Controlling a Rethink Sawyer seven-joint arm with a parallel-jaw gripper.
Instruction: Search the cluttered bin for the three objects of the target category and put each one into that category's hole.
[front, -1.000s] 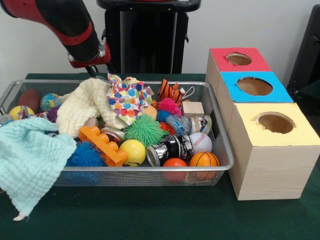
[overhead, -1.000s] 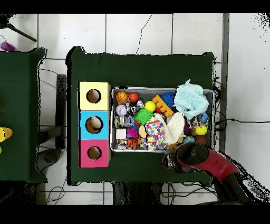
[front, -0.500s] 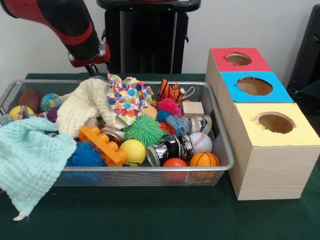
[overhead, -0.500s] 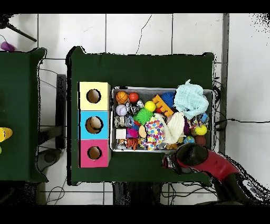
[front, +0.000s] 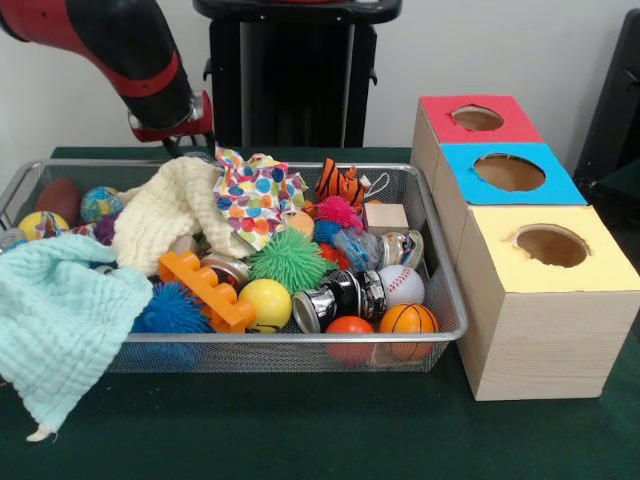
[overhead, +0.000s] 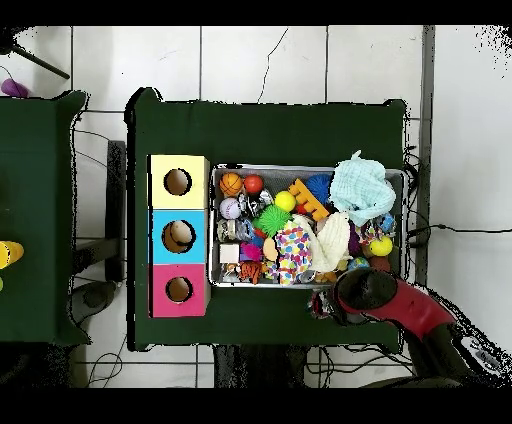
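A wire bin holds a heap of toys. At its front right lie a baseball, a basketball, an orange ball and a yellow ball. A green spiky ball and a shiny can sit mid-bin. Cream cloth and dotted cloth cover the back. My gripper hangs behind the bin's far left rim, above the cream cloth's edge, mostly hidden. Overhead, the gripper sits just outside the bin wall.
Three wooden boxes stand right of the bin, with a red-topped hole, a blue-topped hole and a yellow-topped hole. A mint cloth drapes over the bin's front left corner. An orange toy brick lies beside it.
In the front view the arm has shifted slightly to the left along the bin's far rim. Nothing in the bin has moved.
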